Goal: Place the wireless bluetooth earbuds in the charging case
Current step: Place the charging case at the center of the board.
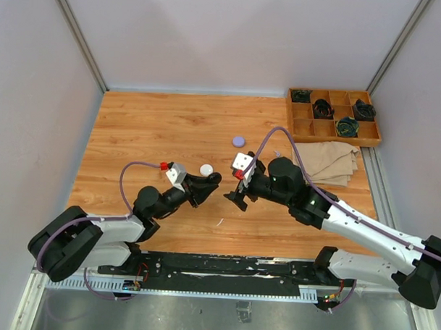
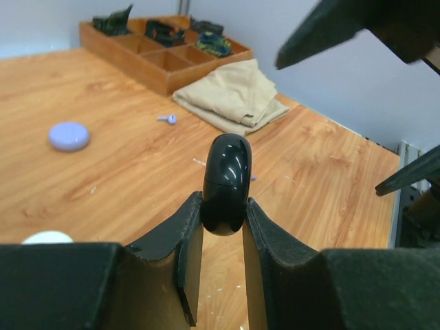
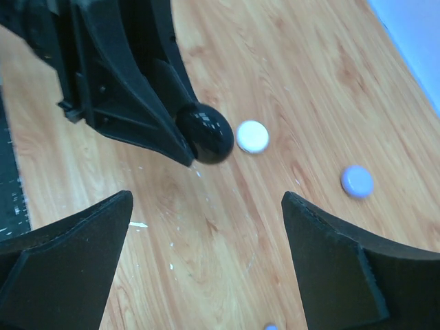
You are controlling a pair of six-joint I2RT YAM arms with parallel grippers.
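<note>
- Gripper [image 2: 222, 213] on the left arm: clamped on a black charging case [image 2: 225, 182], which it holds off the desk [image 1: 156, 126]. Its jaws pinch the lower half of the case, and the rounded top stands above them.
- Black charging case: glossy and closed, with a thin seam around its middle. The shell shows only reflections and no lettering that I can read.
- Right gripper [image 3: 206, 199]: jaws spread wide and holding nothing. It faces the held case from close by without touching it.
- White round case [image 1: 206, 169]: flat on the desk, just beyond the left gripper's tips.
- Lilac round case [image 1: 239, 141]: flat on the desk, farther back, apart from the white one.
- Lilac earbud [image 2: 167, 119]: lies on the bare desk between the lilac case and the folded beige cloth [image 1: 329, 161], outside any case. It is too small to read any marking.
- Wooden tray [image 1: 330, 139]: sits at the far right corner, just behind the cloth. Several of its compartments hold dark bundles.
</note>
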